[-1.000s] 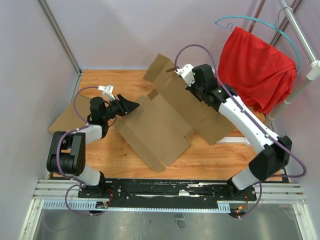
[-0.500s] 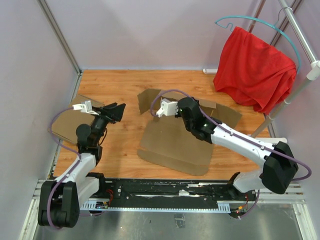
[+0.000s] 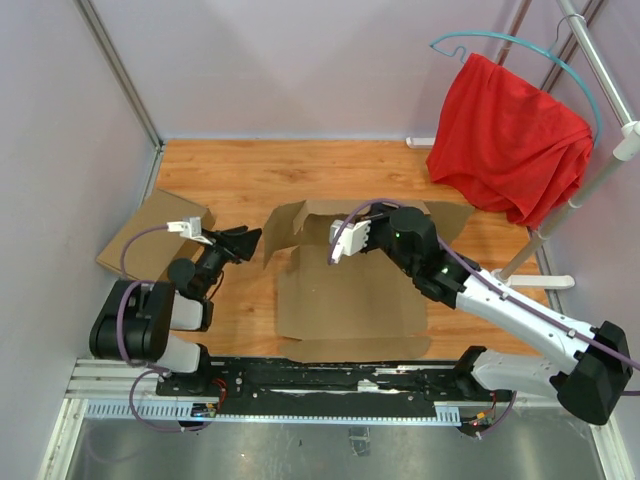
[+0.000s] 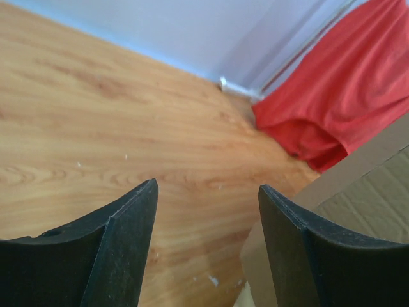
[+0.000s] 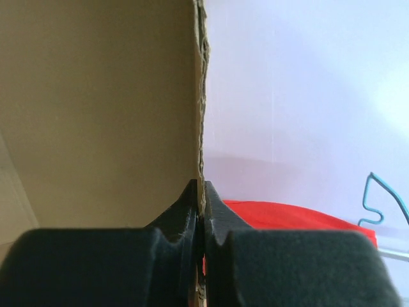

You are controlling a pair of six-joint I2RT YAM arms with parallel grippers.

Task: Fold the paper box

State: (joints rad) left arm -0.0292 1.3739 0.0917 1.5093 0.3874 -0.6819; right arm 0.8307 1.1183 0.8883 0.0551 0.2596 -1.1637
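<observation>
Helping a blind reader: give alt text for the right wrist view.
The right hand is pinched shut on the edge of the box, whose brown panel runs up the frame and fills the left half. Behind on the right: a pale wall, red cloth and a teal hanger.

Place: robot lab cell, a test rig rather than a home or shop.
Enclosure: plain lilac walls (image 3: 300, 60), with a bare metal frame post (image 3: 118, 70) in the back-left corner.
Work surface: wood-topped bench (image 3: 250, 170) set inside the walls.
Mount: slotted metal rail (image 3: 110, 375) along the near edge, carrying two cabled arms (image 3: 520, 310).
Props: red cloth (image 3: 510, 140) and hanger (image 3: 500, 42) on a rack (image 3: 600, 62).
</observation>
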